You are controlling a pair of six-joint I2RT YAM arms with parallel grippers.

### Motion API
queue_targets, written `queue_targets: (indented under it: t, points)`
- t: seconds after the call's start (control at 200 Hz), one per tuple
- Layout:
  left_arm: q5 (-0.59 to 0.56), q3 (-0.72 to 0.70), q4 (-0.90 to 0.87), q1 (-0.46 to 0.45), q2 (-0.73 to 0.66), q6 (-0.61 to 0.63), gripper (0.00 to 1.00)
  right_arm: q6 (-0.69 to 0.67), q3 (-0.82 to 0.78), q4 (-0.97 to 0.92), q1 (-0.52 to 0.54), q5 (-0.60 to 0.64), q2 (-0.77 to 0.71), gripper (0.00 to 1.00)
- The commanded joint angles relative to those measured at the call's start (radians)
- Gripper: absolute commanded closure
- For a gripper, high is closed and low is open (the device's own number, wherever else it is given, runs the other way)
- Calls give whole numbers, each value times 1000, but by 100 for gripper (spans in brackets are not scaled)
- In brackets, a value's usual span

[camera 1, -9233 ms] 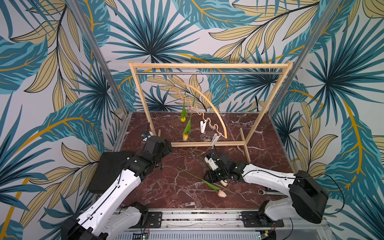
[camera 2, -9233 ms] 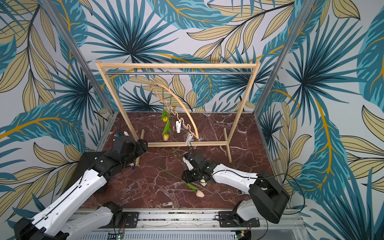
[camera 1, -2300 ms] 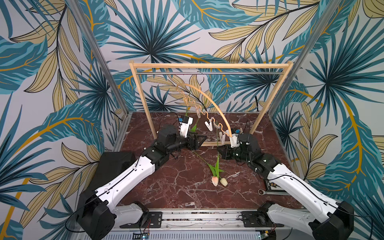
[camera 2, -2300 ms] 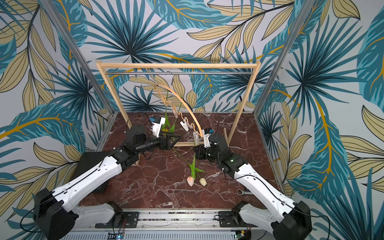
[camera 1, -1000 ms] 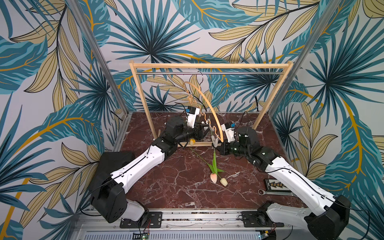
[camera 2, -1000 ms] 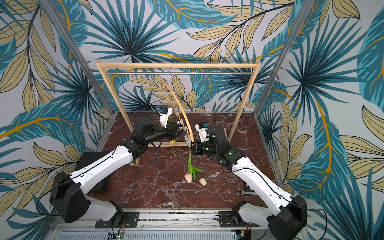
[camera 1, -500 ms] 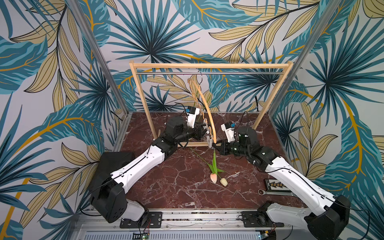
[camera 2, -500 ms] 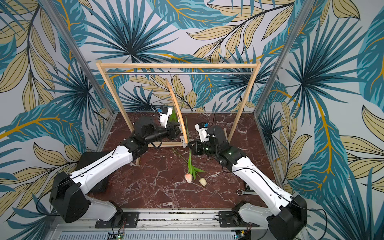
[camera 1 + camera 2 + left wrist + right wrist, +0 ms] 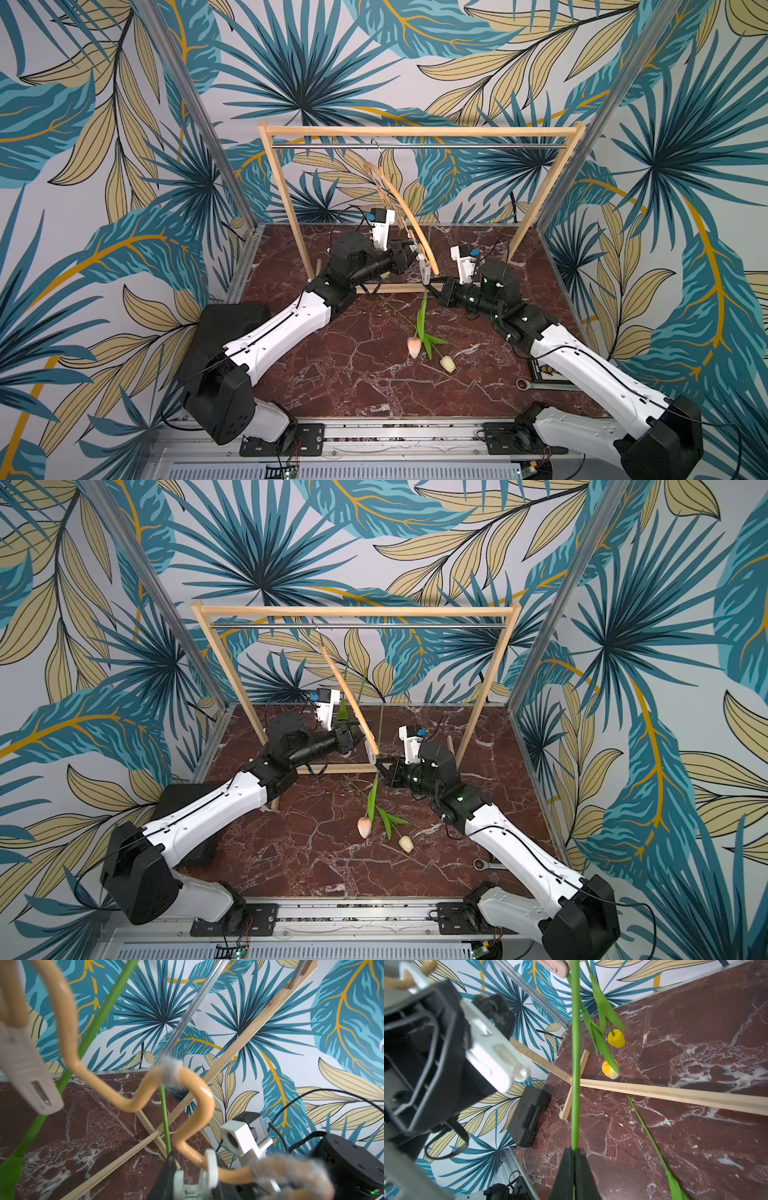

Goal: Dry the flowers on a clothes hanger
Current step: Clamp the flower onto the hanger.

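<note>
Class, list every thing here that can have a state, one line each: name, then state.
rack, standing upright
hanger, hanging by its hook on the rack
yellow tulip, hanging head down
orange tulip, hanging head down
pink tulip, head down, stem gripped by the right claw
cream tulip, lying on the table
left claw, shut on a white clip
right claw, shut on the pink tulip's stem

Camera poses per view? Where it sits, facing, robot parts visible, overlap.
Top views: high in front, looking down and back at the red marble table, rectangular wooden rack, curved light-wood hanger; both arms show.
Left wrist: on the left arm, facing the hanger's wavy bar; left gripper shut on a white clip.
Right wrist: looks along the green tulip stem pinched in the right gripper, toward the hanging yellow tulip.
Shared: each wrist view shows the other arm.
</note>
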Motion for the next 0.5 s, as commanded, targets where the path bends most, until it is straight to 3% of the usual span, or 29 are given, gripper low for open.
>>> queue_targets:
  t: [0.0, 0.496]
  points:
    - [4, -41, 108, 0, 20, -72, 75, 27, 34, 84, 2, -15, 37, 100]
    - [-3, -74, 106, -1, 19, -64, 78, 11, 101, 95, 3, -29, 65, 100]
